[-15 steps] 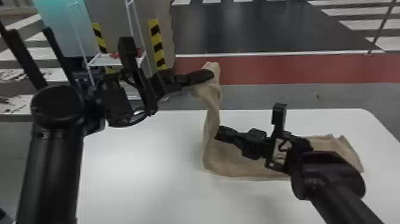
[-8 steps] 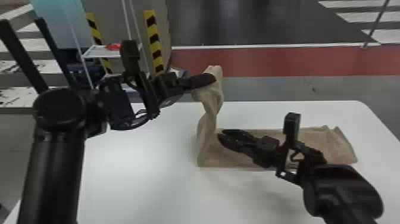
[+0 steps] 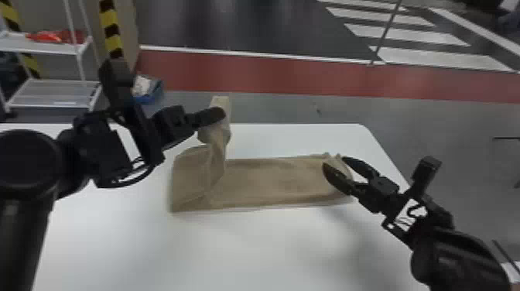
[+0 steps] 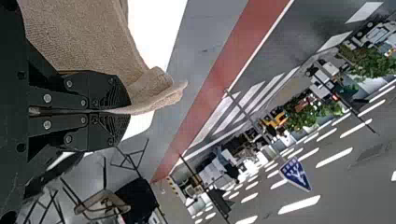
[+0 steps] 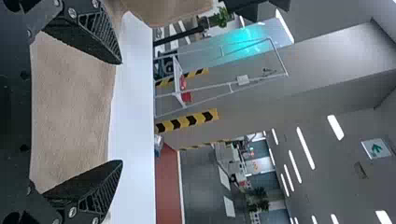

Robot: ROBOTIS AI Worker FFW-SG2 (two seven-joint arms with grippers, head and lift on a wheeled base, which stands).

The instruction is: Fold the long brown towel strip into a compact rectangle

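The left pincer (image 3: 222, 113) is clamped on the brown towel (image 3: 271, 180), its fingers pressed together with cloth between them. That held part is raised above the white surface (image 3: 240, 251); below it, the cloth bends at the towel's left end. The remainder lies spread along the surface toward the right. The right pincer (image 3: 334, 161) is at the towel's right end, fingers well apart, one over the cloth in the head view.

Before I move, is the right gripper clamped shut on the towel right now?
No, the right gripper has its two fingers spread wide apart at the right end of the towel.
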